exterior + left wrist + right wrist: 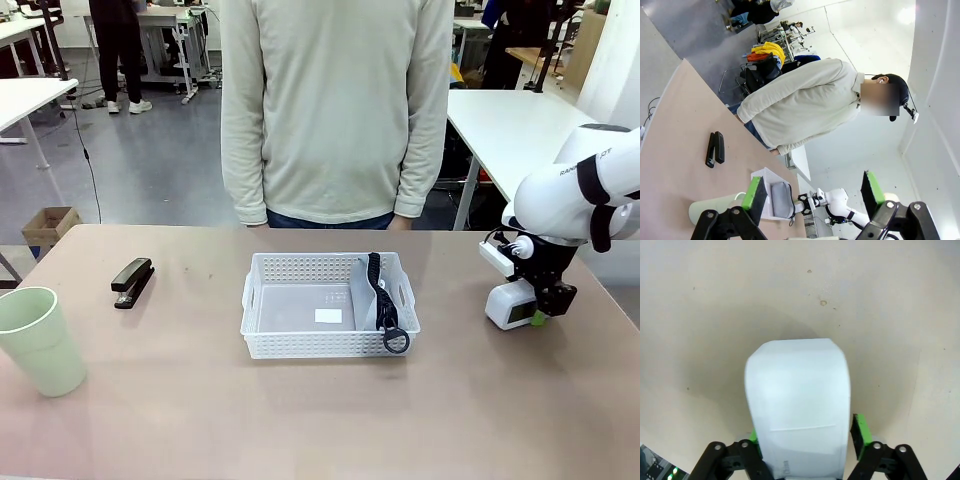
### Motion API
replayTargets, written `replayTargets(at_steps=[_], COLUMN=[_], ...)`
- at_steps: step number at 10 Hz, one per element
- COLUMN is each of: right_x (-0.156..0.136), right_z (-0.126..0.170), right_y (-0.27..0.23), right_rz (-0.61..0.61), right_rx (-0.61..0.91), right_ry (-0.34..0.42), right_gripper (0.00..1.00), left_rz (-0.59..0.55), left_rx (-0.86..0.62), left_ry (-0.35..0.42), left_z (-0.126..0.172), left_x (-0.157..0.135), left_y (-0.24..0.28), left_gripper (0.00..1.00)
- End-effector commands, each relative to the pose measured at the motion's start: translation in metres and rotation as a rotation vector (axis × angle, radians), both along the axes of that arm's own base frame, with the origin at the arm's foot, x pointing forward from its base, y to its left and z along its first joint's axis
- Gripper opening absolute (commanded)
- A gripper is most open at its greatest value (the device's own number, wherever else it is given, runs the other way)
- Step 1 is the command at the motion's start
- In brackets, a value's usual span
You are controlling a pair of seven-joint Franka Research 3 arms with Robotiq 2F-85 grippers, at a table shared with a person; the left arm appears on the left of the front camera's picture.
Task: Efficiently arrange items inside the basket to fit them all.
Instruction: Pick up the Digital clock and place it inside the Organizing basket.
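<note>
The white basket (300,262) sits mid-table with the grey pouch (366,300) standing on edge along its right end, black strap hanging over the front rim. A black stapler (132,281) lies at the left, and a pale green cup (42,340) stands near the front left corner. At the right, the white clock (508,306) rests on the table with my right gripper (545,312) closing on it. In the right wrist view the clock (797,400) sits between the green pads of that gripper (807,436). My left gripper (812,197) is open, high above the table, with stapler (715,149), basket (762,180) and pouch (781,200) below it.
A person in a pale sweater (335,100) stands at the table's far edge, directly behind the basket, arms hanging down. Bare tabletop (300,420) stretches in front of the basket and between basket and clock. A white table (510,120) stands behind at the right.
</note>
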State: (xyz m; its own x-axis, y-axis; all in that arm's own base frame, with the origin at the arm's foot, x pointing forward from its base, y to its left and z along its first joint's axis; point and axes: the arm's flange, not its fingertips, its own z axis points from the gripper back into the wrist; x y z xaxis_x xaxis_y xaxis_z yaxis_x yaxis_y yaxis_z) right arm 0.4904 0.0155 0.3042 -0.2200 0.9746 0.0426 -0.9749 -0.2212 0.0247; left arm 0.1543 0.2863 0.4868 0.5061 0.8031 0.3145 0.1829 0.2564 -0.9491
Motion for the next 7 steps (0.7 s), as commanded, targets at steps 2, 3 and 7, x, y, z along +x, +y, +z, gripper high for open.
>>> replayTargets(at_steps=[2,3,7], right_x=[-0.001,-0.0013,-0.0026], right_z=[-0.0017,-0.0014,0.0045], right_y=[-0.0049,-0.005,-0.0029], right_rz=[0.04,0.036,0.013], right_rx=[-0.012,-0.017,-0.019], right_ry=[-0.015,-0.014,0.007], right_gripper=[0.0,0.0,0.0], left_rz=[0.0,0.0,0.0], left_rx=[0.011,0.011,0.011], left_ry=[-0.032,-0.032,-0.032], left_z=[-0.0002,-0.0002,-0.0002], left_x=[0.0019,0.0019,0.0019], left_y=[0.0,0.0,0.0], left_gripper=[1.0,1.0,1.0])
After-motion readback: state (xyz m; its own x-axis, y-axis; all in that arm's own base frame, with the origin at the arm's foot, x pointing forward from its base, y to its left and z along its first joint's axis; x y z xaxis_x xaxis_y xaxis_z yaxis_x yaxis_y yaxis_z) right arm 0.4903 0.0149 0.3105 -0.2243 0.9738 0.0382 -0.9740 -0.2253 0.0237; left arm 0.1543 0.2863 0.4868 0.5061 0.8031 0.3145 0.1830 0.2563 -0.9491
